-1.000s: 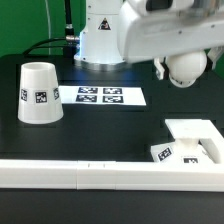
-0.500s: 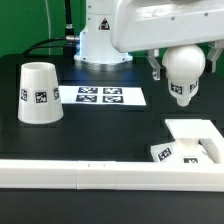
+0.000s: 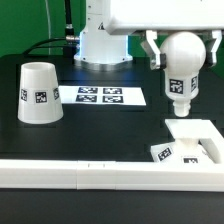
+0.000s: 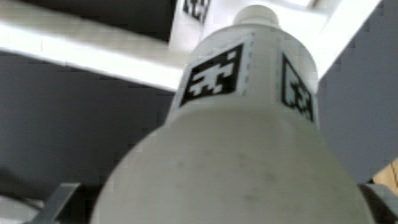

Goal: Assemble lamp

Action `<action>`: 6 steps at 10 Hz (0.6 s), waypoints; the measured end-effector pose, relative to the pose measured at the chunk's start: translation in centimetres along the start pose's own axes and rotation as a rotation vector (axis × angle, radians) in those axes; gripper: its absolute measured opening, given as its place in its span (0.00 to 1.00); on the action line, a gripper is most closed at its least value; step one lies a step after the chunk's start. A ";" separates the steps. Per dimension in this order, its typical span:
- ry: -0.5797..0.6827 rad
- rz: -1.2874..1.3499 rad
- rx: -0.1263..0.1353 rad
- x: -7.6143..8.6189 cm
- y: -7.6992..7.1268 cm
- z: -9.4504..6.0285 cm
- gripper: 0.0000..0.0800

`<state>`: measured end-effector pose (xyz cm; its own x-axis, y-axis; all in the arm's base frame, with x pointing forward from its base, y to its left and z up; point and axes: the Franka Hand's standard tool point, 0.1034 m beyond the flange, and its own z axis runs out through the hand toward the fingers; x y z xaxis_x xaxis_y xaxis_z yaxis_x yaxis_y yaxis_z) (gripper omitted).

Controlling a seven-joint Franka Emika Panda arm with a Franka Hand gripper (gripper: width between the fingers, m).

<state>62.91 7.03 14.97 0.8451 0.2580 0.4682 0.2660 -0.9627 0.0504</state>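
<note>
My gripper (image 3: 183, 58) is shut on the round head of the white bulb (image 3: 180, 92). It holds the bulb upright in the air with the tagged stem pointing down. The stem tip hangs a little above the flat square base (image 3: 197, 137), at the exterior view's right. The tapered shade (image 3: 38, 92) stands mouth down on the table at the exterior view's left, apart from everything. In the wrist view the bulb (image 4: 231, 120) fills the frame, with two tags on its stem and the finger edges just showing beside its head.
The marker board (image 3: 100, 96) lies flat in the middle of the black table. A long white rail (image 3: 90, 172) runs across the front, against the base. The robot's white pedestal (image 3: 100, 45) stands behind.
The bulb has swung from lying sideways in the gripper to stem-down, and the hand has risen slightly above the base. The shade and the base have not moved.
</note>
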 end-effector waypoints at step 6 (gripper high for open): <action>0.026 -0.173 -0.011 -0.1 -0.3 1.0 0.72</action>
<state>63.18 7.39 14.02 0.7748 0.4182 0.4740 0.4013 -0.9048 0.1422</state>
